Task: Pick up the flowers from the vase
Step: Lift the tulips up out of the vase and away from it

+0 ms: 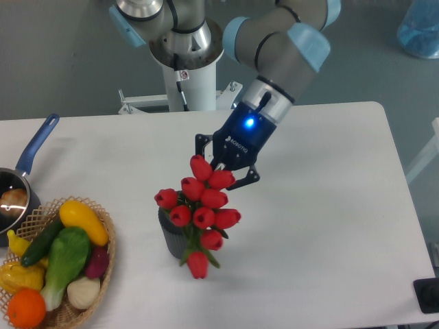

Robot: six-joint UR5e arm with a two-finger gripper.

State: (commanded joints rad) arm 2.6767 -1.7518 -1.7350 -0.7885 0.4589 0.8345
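Flowers (pixel 200 212) remain seated in the vase (pixel 171 236), which stands near the centre of the frame, slightly left and below the middle, on the white table (pixel 322 226). Buds lean toward the lower right of the vase mouth, with one bud hanging low in front of the vase wall; stems are mostly hidden behind the heads. Gripper (pixel 221 167) sits at the upper edge of the bunch, just above centre frame, its dark finger links spread to either side of the topmost buds. Fingertips are masked by the red heads, so it cannot be told whether the jaws have closed on anything or merely bracket the bunch. Judged progress: approach appears complete, grasp unconfirmed, lift not yet done, since the bunch shows no separation from the vase. Remaining work, as judged: make sure of a hold on the stems or upper bunch, then draw the flowers up and clear of the mouth without tipping the vase. Wicker basket (pixel 103 274) of fake produce at lower left and saucepan (pixel 20 178) at the left edge stand well apart.
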